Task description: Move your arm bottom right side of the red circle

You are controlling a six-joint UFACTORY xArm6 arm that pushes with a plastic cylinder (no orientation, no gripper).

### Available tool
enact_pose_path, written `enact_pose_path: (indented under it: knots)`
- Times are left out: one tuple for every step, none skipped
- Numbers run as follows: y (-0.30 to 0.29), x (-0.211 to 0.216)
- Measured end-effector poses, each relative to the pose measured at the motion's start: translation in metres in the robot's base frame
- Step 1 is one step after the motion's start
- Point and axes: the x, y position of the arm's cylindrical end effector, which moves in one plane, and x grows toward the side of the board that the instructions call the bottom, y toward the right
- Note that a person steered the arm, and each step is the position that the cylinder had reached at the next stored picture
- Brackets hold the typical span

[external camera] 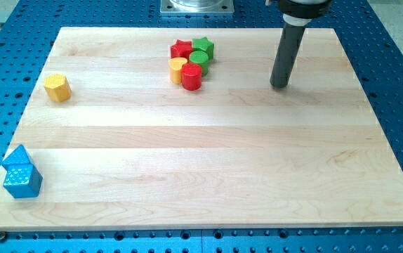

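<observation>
Standing on bare wood, my tip (279, 86) sits at about three o'clock from the red circle (192, 76), well apart from it, with nothing between us. There is no gripper on this rod, so nothing opens or closes and nothing is held; the tip touches no block.

The red circle sits at the six o'clock edge of a tight cluster near the twelve o'clock side of the board (208, 154). A yellow heart-like block (177, 68) touches it at about ten o'clock, a green circle (199, 59) sits at twelve, and a red star (181, 49) and green star (203, 46) lie beyond those.

The goal spot is just off the circle's five o'clock side. The risk, as I judge it, is sliding straight toward nine o'clock and overshooting, which would clip the red circle and shove it into its neighbours, scattering the cluster. Dropping toward six o'clock first, then closing in, looks safer.

Counted: two red blocks, two green, two yellow including the hexagon-like yellow block (57, 87) far off at nine o'clock, and two blue blocks (21, 175) touching at the board's seven o'clock corner.
</observation>
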Motion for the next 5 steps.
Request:
enact_pose_path:
  knots:
    - [-0.04, 0.035]
    - [-0.062, 0.056]
    - [-0.062, 0.056]
    - [-0.062, 0.056]
    - [-0.062, 0.056]
